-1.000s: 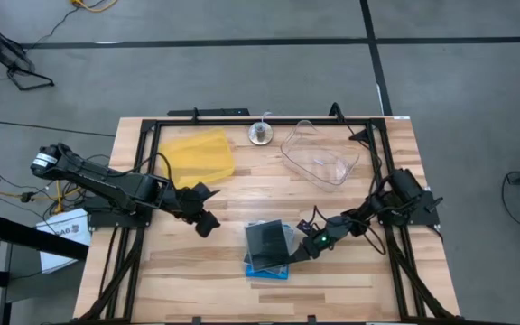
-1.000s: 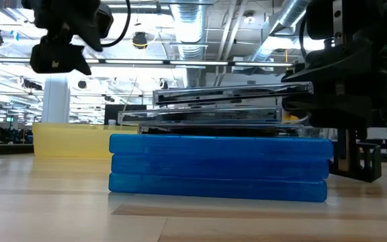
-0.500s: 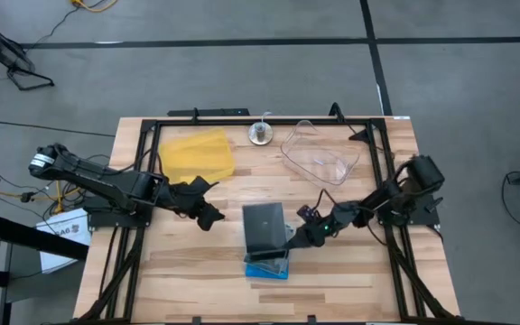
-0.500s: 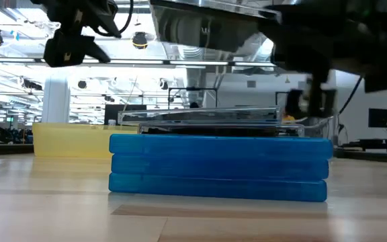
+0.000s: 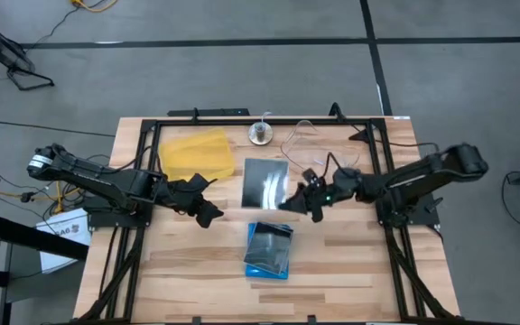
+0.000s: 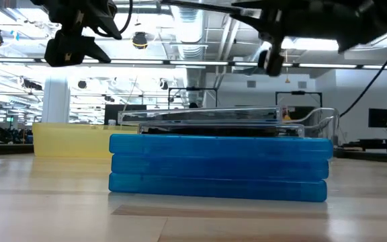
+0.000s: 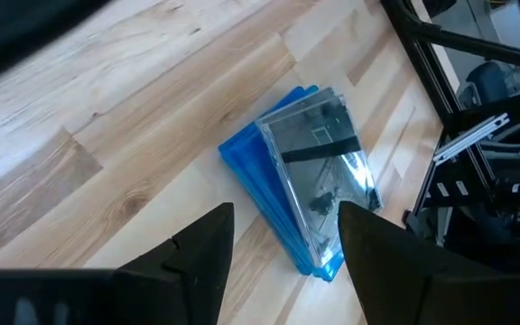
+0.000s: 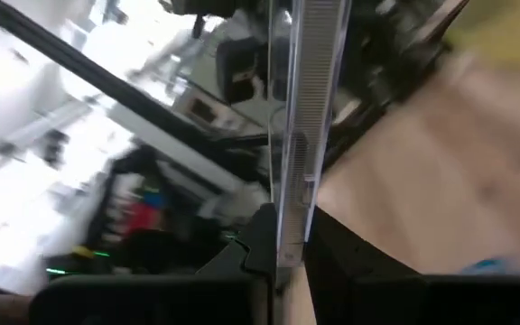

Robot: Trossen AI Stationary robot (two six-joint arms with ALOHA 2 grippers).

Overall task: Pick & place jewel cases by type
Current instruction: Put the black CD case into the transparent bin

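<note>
Lifted off the stack a moment ago, clear jewel case now aloft in the clamped jaws of right gripper, near the clear tub; left gripper idle, jaws half-spread, empty.

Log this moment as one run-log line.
right gripper: shut on clear jewel case, lifted | left gripper: open, hovering | stack: on table

A pale wood-plank tabletop in a black frame stands on a grey floor crossed by dark lines. Beyond it at twelve o'clock, ceiling ducts, strip lights and a white pillar.
</note>
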